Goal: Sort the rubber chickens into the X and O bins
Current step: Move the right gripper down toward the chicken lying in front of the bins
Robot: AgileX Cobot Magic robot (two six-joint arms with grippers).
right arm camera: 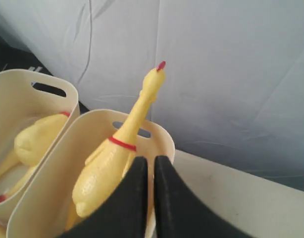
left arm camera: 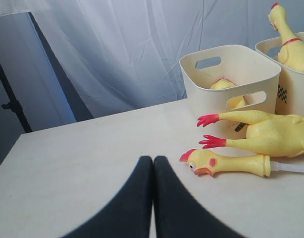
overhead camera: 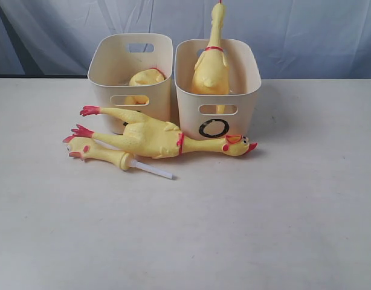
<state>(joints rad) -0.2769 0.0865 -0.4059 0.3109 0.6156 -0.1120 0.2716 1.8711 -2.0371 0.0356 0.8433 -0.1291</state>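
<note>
The O bin [overhead camera: 188,103] on the right holds a whole rubber chicken [overhead camera: 209,69] stood on end, its head poking above the rim. The left bin [overhead camera: 107,66], its mark hidden, holds a headless body [overhead camera: 146,77]. So whole birds seem meant for O, broken ones for the left. Just in front of the bins lie a second whole chicken [overhead camera: 152,136] and, nearer, a head-and-neck piece [overhead camera: 104,154] with its white tube [overhead camera: 152,169], both unsorted. The left gripper [left arm camera: 153,161] has its jaws pressed together and the right gripper [right arm camera: 149,159] has its jaws slightly apart, still closing, both holding nothing.
</note>
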